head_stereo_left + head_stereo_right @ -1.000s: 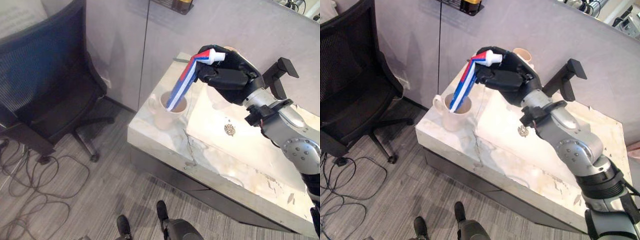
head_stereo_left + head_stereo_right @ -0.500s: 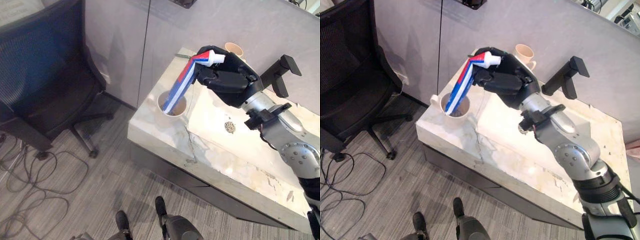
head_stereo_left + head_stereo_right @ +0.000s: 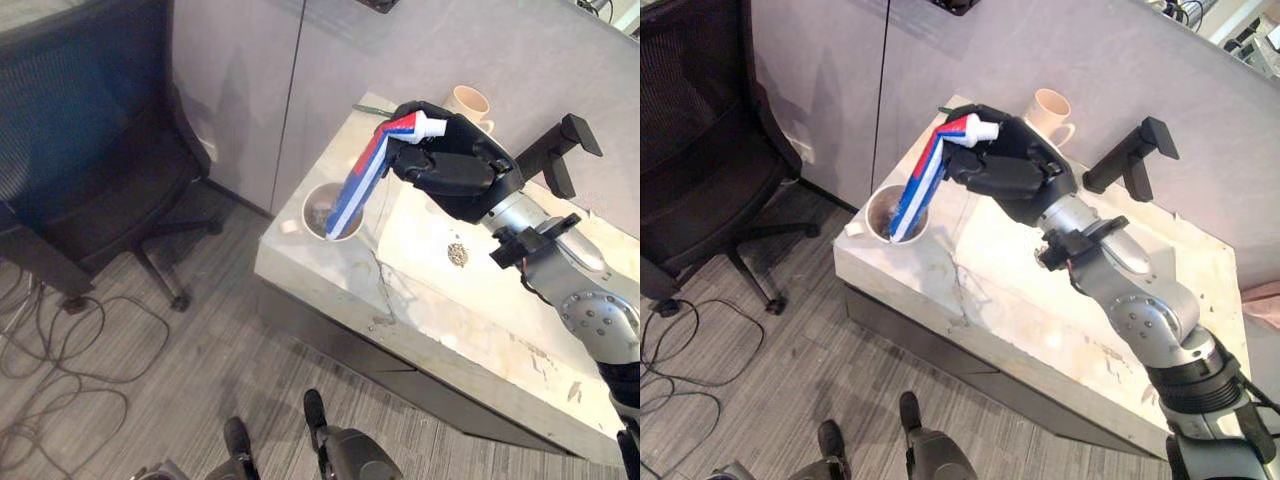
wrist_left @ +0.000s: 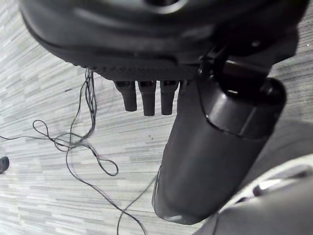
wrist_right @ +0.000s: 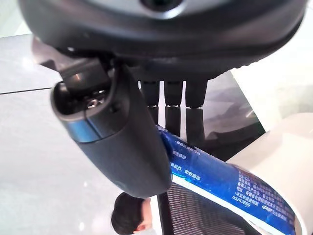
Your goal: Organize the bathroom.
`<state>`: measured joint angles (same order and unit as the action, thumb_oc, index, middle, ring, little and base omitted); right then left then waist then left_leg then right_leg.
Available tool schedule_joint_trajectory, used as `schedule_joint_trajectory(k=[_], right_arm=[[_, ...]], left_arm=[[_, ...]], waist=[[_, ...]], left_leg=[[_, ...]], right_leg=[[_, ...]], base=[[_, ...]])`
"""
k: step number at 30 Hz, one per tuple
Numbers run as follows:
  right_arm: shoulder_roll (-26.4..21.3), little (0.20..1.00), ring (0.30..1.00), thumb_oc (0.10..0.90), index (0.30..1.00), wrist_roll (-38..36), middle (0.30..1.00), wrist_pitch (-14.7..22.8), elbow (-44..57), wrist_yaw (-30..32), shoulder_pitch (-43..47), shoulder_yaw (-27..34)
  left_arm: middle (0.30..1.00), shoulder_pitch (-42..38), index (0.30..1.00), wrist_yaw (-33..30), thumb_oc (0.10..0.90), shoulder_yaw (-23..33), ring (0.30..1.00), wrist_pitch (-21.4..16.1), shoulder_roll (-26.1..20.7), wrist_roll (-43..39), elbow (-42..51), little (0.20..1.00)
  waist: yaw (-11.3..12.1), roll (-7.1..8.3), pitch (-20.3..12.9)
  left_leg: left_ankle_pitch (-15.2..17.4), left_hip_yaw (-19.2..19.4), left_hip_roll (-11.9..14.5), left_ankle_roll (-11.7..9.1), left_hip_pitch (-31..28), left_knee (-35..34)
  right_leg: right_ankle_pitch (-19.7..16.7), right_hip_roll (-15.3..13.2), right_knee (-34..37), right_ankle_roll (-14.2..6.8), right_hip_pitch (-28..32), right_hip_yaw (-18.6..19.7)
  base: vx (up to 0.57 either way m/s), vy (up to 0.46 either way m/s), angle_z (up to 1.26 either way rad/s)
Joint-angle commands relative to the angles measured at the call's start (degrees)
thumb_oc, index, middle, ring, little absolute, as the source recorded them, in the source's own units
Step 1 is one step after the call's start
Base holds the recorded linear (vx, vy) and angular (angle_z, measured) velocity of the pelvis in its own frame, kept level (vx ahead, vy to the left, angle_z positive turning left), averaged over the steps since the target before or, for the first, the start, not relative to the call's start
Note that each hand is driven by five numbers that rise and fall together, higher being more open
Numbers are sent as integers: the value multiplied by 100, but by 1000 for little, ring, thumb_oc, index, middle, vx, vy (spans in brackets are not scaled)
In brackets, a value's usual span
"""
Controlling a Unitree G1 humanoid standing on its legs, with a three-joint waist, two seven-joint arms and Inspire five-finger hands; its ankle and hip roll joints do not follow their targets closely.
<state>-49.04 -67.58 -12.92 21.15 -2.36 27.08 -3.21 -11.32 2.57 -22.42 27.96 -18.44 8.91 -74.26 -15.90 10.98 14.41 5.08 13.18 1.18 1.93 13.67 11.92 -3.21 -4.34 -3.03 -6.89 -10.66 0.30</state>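
My right hand [image 3: 455, 165] is shut on a red, white and blue toothpaste tube [image 3: 362, 180] with a white cap, holding it by its cap end. The tube slants down to the left, and its flat tail end dips into a white mug [image 3: 886, 214] on the left end of the marble counter [image 3: 330, 275]. The right wrist view has the blue tube [image 5: 230, 182] passing under my curled fingers [image 5: 172, 103]. My left hand [image 4: 146, 98] hangs over the grey floor, fingers straight and holding nothing.
A second beige mug [image 3: 1048, 111] stands at the counter's back edge. A black faucet [image 3: 1132, 160] rises behind the sink basin [image 3: 470, 270] with its drain [image 3: 457, 254]. A black office chair [image 3: 80, 150] stands to the left, close to the counter's corner.
My right hand has barely moved the tube, and its tail end still sits inside the white mug. The camera has shifted, and the beige mug shows more fully.
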Motion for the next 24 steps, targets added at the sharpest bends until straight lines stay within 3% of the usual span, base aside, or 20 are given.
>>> schedule_joint_trajectory(k=[1,6,14,24], right_arm=[[465,300,300,400,300,173,300,1051,115,53,306,1031],[445,300,300,400,300,168,300,1250,71,254,319,1130],[338,300,300,400,300,378,300,1274,167,338,343,1416],[368,300,300,400,300,358,300,1154,241,532,338,1456]], left_arm=[[900,218,900,-29,800,-138,900,269,-101,-74,-245,900],[900,270,900,-61,800,-139,900,335,-159,-61,-241,900],[900,357,900,-107,800,-95,900,290,-93,-66,-167,900],[900,531,900,-129,800,-92,900,220,-28,-45,-156,900]], waist=[[74,65,-234],[64,20,-199],[-4,-249,-167],[34,-332,-165]], left_leg=[[269,229,-69,97,-198,-162],[248,234,-83,91,-178,-209],[176,280,-169,91,-230,-390],[144,250,-188,71,-228,-428]], right_leg=[[266,216,-513,-417,-338,243],[244,218,-494,-419,-380,255],[247,220,-435,-405,-420,335],[293,219,-454,-380,-429,297]], base=[[1,-61,-1],[3,-51,0],[23,-10,-1],[30,-43,0]])
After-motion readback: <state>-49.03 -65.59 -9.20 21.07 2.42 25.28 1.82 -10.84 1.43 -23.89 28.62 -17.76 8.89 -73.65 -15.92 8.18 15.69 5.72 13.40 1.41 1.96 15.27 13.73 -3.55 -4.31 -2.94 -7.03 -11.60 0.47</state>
